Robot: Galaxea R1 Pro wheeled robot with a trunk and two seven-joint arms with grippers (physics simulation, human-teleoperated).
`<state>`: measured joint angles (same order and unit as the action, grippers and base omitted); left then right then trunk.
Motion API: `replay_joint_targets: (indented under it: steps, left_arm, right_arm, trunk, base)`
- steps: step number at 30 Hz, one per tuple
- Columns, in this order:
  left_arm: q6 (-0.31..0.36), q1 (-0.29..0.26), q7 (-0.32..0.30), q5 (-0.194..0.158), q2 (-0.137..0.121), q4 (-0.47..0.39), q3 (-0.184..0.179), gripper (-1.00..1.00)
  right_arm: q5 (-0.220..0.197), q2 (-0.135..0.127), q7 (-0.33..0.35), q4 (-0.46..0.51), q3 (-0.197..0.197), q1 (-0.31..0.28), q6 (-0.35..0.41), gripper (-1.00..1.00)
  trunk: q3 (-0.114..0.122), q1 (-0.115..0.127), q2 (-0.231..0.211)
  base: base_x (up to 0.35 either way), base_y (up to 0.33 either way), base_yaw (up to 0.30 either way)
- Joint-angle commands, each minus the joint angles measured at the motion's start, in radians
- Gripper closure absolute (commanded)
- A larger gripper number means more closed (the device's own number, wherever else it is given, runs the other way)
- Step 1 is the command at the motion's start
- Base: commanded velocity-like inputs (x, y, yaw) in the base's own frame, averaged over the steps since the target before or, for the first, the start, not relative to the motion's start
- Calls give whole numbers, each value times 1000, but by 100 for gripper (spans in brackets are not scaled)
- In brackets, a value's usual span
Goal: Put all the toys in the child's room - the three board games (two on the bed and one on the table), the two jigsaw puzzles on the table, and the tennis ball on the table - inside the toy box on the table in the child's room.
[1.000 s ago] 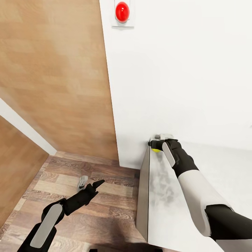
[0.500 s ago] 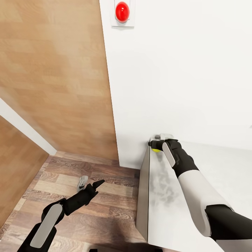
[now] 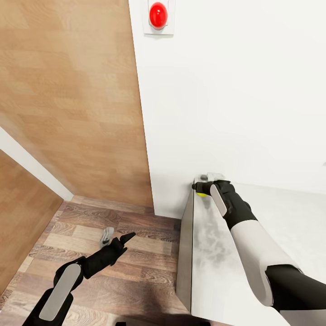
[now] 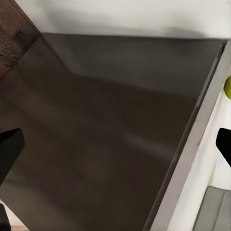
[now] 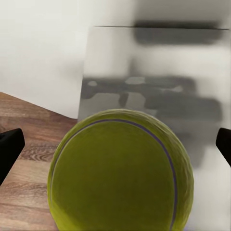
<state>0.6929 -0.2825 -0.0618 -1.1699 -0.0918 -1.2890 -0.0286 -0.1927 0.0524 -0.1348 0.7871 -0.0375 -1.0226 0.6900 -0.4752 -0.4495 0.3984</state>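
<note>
From my head camera, my right gripper [image 3: 202,186] reaches to the far left corner of the table [image 3: 208,280], right by the white wall [image 3: 235,90]. A sliver of the yellow-green ball [image 3: 201,194] shows just under its fingers, but it is still open around the ball. My left gripper [image 3: 117,240] hangs over the wood floor [image 3: 136,271], left of the table, with its two tips spread and nothing between them.

My left wrist camera looks at the table's dark side [image 4: 106,144] and pale top edge [image 4: 192,149].

My right wrist camera has the ball [image 5: 120,173] close up between my dark fingertips [image 5: 9,149], over the table corner. It looks light, fuzzy and springy; being round, it could roll out, so I need to hold it across its middle.
</note>
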Motion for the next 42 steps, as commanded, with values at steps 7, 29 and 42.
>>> replay_joint_targets:
  steps: [7,29,42]
  left_arm:
    - [3,-1,-3,1,-1,-1,-1,-100]
    - [3,0,-4,1,0,-1,-1,-100]
    - [4,-1,-4,1,0,-2,-1,-100]
  right_arm:
    - [-10,0,-10,-1,-2,-1,3,-100]
    - [-10,0,-10,-3,-5,-1,5,-100]
    - [-11,0,-11,-4,-5,-1,5,-100]
  trunk:
    - [-1,-1,2]
    - [-1,-1,2]
    - [-1,-1,2]
  base:
    - [0,0,0]
    - [0,0,0]
    - [0,0,0]
